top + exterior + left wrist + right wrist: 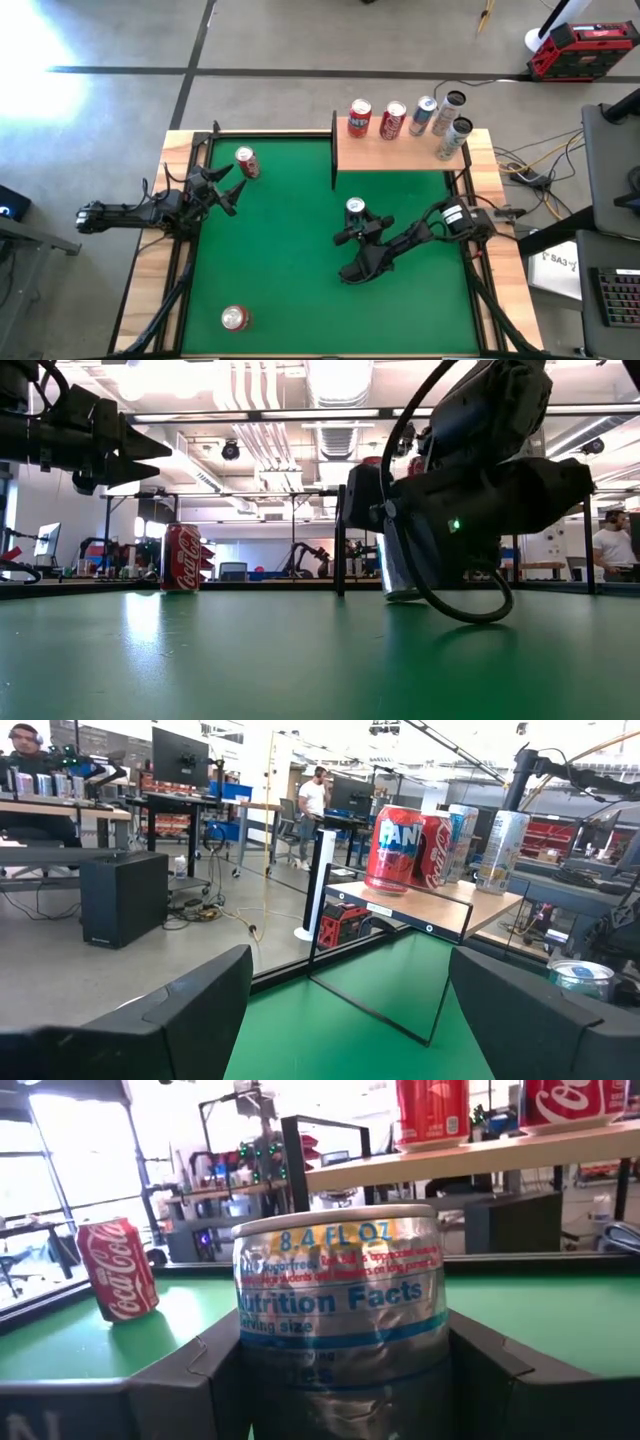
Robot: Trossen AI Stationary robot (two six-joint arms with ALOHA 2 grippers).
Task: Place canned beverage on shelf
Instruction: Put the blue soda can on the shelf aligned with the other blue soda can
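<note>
A silver-and-blue can stands on the green table surface, near the middle and in front of the shelf. The shelf is a light-wood board with black posts at the far right. My right gripper is shut on this can, which fills the right wrist view. My left gripper is open and empty at the table's left. It is raised above the surface, near an upright red cola can. The left wrist view shows its fingers wide apart. My right gripper pinches the can's side wall between its two fingers, one on each side. The fingers come level from the table's near side and point toward the shelf. The can is upright, and in the low view its base sits at the table surface.
Several cans stand on the shelf: two red ones at its left end and silver ones at its right end. Another red can stands near the table's front left. The shelf's black post rises just beside the held can.
</note>
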